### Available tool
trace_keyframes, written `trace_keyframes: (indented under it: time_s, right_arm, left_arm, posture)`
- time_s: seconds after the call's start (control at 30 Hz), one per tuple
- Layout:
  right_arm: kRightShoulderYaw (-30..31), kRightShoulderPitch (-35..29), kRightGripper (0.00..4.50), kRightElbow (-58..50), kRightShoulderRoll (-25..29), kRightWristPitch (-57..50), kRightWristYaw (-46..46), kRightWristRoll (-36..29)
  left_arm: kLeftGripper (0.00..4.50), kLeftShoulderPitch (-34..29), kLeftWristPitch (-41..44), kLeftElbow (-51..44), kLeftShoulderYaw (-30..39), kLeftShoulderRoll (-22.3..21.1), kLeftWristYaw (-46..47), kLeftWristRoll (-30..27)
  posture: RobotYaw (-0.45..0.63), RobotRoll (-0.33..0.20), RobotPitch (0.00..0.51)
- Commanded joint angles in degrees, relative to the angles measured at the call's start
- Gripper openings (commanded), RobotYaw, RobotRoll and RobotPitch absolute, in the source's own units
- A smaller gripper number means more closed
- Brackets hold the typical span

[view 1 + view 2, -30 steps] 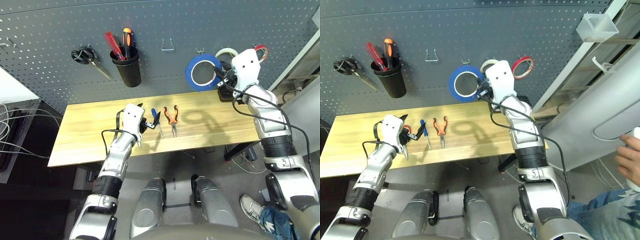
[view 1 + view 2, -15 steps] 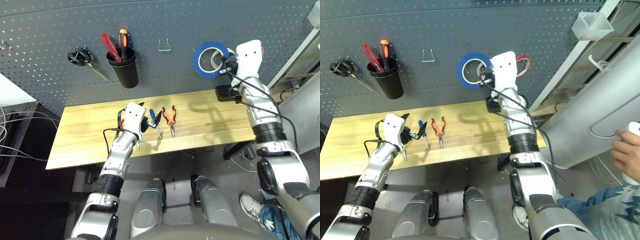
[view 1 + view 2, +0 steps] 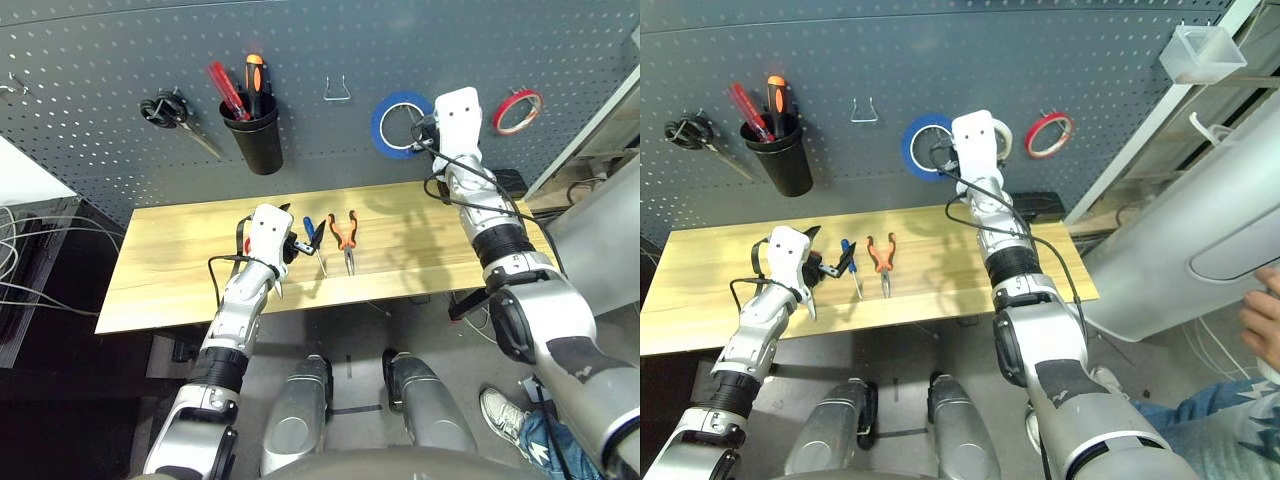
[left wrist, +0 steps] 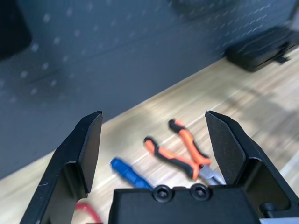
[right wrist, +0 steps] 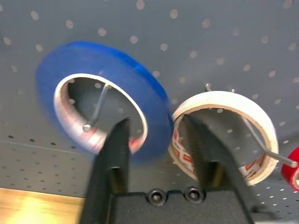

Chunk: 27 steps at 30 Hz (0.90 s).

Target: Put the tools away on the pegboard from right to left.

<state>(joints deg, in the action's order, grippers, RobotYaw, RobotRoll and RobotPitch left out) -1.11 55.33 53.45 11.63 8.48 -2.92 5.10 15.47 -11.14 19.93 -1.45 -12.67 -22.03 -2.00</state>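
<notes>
The right gripper (image 5: 156, 140) is raised to the dark pegboard (image 3: 100, 100), its two fingers parted around the lower rim of the blue tape ring (image 5: 100, 98), which hangs on a metal hook beside a white tape ring (image 5: 224, 135) (whether the fingers touch it, I cannot tell). The left gripper (image 4: 159, 140) hovers wide open, holding nothing, over the wooden table (image 3: 180, 270), near the orange-and-black-handled pliers (image 3: 345, 238) and small blue-handled screwdriver (image 3: 312, 236).

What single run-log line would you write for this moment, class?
right gripper: open around blue tape ring, ring on pegboard hook | left gripper: open over pliers and screwdriver
</notes>
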Motion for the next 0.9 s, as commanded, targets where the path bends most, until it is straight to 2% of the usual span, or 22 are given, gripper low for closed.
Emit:
trace_keyframes:
  time_s: [0.03,0.1,0.13,0.33,0.47,0.63,0.9]
  right_arm:
    - [-0.2,-4.0,3.69,-6.0,0.8,-1.1,-1.9,-0.9]
    - [0.1,-7.5,4.39,-12.8,1.2,-3.1,-3.8,-1.5]
    - [0.5,-9.9,4.45,-17.5,1.4,-4.7,-5.2,-1.8]
    - [3.5,-23.0,4.45,-40.5,2.5,-14.8,-13.5,-3.9]
    - [5.1,-27.9,4.45,-45.1,1.9,-20.6,-16.3,-4.5]
    - [4.9,-25.0,4.45,-36.9,-1.4,-26.6,-15.4,-5.4]
    - [1.0,-12.1,4.45,-13.3,-7.0,-25.4,-11.8,-7.2]
  left_arm:
    - [4.50,-1.5,-0.6,-0.2,-1.1,0.1,-1.1,0.1]
    - [4.50,-1.5,-0.6,-0.2,-1.2,0.1,-1.3,0.2]
    - [4.50,-1.5,-0.7,-0.2,-1.3,0.1,-1.4,0.1]
    - [4.50,-1.7,-1.1,-0.2,-1.8,-0.2,-2.3,0.2]
    - [4.50,-1.5,-1.3,0.3,-1.7,-0.3,-2.6,0.2]
    - [4.50,-0.6,-1.0,0.6,-2.0,-0.5,-2.7,0.5]
    - [4.50,-0.1,-0.2,0.4,-2.4,-0.6,-2.0,1.3]
  posture:
    - [0.08,0.000,0.157]
    - [0.07,0.000,0.159]
    - [0.07,0.000,0.161]
    - [0.06,0.000,0.169]
    - [0.05,0.000,0.171]
    - [0.06,0.000,0.175]
    - [0.08,0.000,0.188]
